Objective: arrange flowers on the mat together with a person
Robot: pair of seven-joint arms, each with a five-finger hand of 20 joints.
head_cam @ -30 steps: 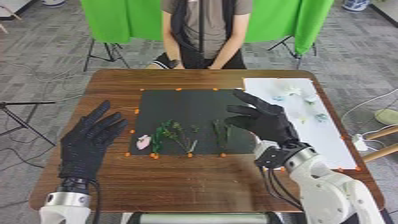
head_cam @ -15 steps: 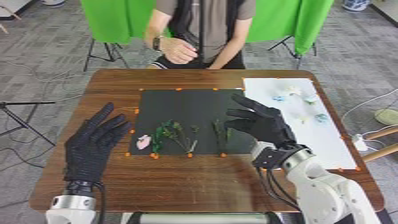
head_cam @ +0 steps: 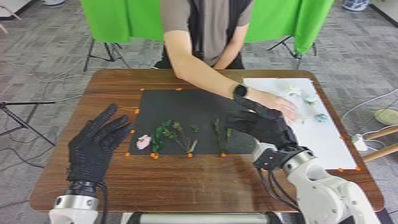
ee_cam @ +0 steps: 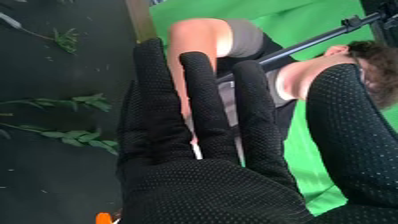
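Right hand [head_cam: 264,128] above right edge of dark mat [head_cam: 178,107], fingers and thumb apart, empty. Pale flower [head_cam: 321,117] lies right of mat, outward from that hand; person's hand [head_cam: 277,103] nearer, so robot should probably wait

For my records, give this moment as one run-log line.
person's bare hand: over white sheet; pink flower, leafy green stems: on black mat; black-gloved right hand: open; black-gloved left hand: open
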